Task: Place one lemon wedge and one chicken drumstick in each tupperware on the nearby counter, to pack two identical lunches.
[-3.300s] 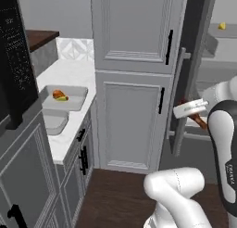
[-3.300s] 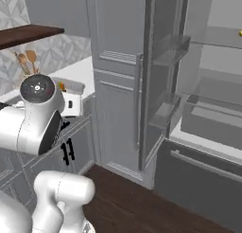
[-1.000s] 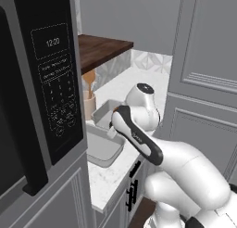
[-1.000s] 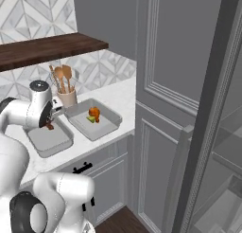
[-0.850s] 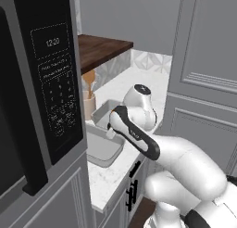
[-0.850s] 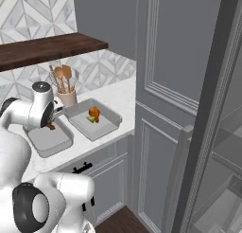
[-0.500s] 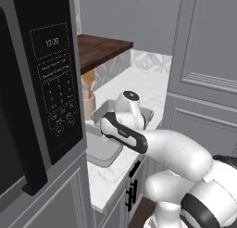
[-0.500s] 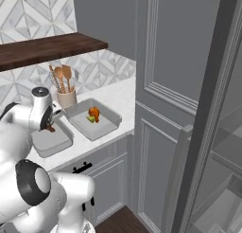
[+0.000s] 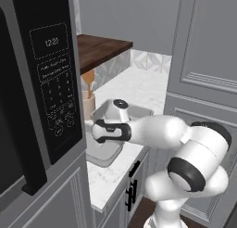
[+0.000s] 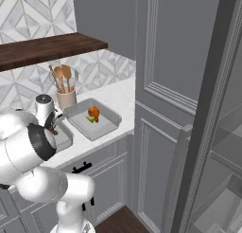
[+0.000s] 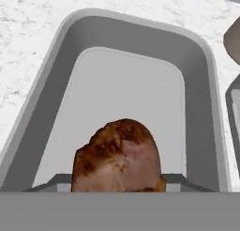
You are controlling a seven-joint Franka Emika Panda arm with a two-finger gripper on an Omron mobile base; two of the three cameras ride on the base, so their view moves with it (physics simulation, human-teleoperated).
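Brown drumstick (image 11: 118, 156) sits clamped in the pincer (image 10: 51, 129), hanging just above the floor of a grey tupperware (image 11: 201, 84) directly beneath, on the marble desk (image 11: 28, 33).

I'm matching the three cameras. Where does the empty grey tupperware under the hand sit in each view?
Left base view: tupperware left of centre, below the arm.
Right base view: tupperware at left, beside the arm.
Hand view: tupperware spans the picture, behind the dark drumstick.
Shared landmark: the second tupperware alongside.
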